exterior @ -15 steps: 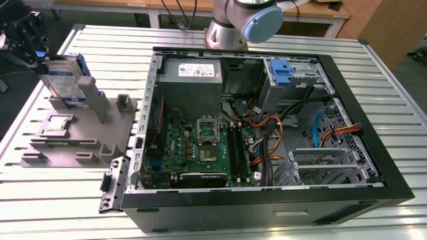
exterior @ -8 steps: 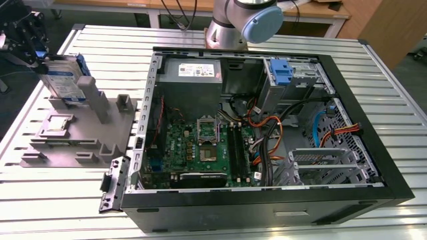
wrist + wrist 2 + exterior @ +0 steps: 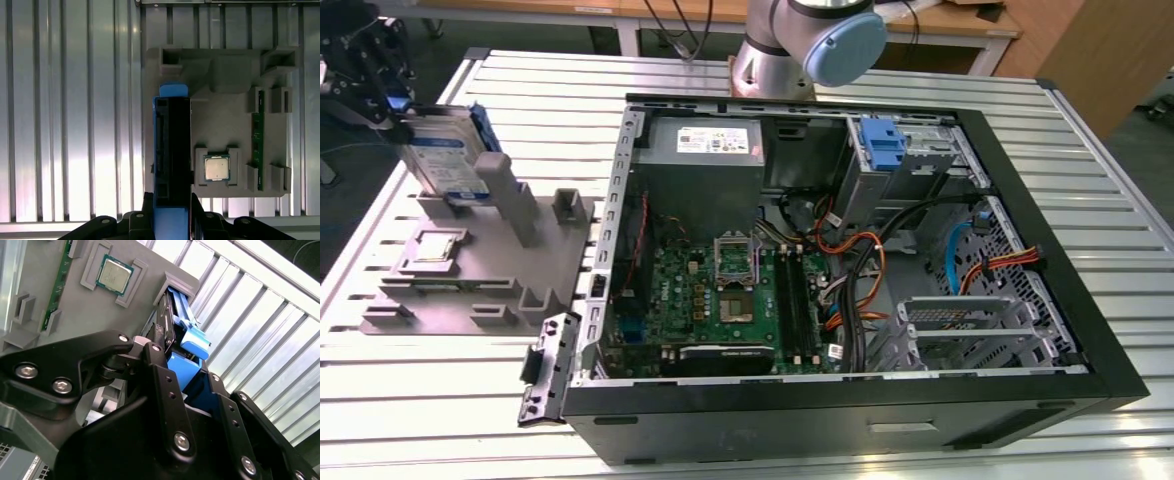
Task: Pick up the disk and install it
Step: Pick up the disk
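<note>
Release is in hand: the gripper (image 3: 396, 112) is opening around the upright disk (image 3: 447, 160) at the grey holder's (image 3: 494, 270) far end, on the exterior view's left, well apart from the open computer case (image 3: 827, 405), so freeing the gripper likely calls for a straight lift.

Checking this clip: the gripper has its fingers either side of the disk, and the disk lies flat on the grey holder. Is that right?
Not quite. The disk stands on edge at the grey holder, not flat, as the exterior view shows. The gripper does have its fingers either side of it.
</note>
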Tool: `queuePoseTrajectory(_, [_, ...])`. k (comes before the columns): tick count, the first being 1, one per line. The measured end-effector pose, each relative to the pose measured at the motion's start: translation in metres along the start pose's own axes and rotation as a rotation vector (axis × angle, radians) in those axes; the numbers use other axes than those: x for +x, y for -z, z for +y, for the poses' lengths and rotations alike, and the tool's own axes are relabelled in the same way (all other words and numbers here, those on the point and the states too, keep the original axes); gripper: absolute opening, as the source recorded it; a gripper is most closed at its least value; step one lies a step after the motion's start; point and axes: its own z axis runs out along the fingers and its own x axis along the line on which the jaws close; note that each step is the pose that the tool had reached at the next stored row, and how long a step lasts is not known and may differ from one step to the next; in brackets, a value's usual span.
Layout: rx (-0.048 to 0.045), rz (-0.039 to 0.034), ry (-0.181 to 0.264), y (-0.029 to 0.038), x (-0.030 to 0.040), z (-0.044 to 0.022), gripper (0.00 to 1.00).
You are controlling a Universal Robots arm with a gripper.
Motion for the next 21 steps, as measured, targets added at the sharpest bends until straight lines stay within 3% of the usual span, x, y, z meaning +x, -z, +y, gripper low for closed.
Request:
queuePoseTrajectory(6, [-0.0001,0.0001,0.0,0.006,0.0,0.0,0.37])
queuePoseTrajectory(21, [-0.0001,0.0001,0.0,0.0105,-0.0001,0.0,0.37])
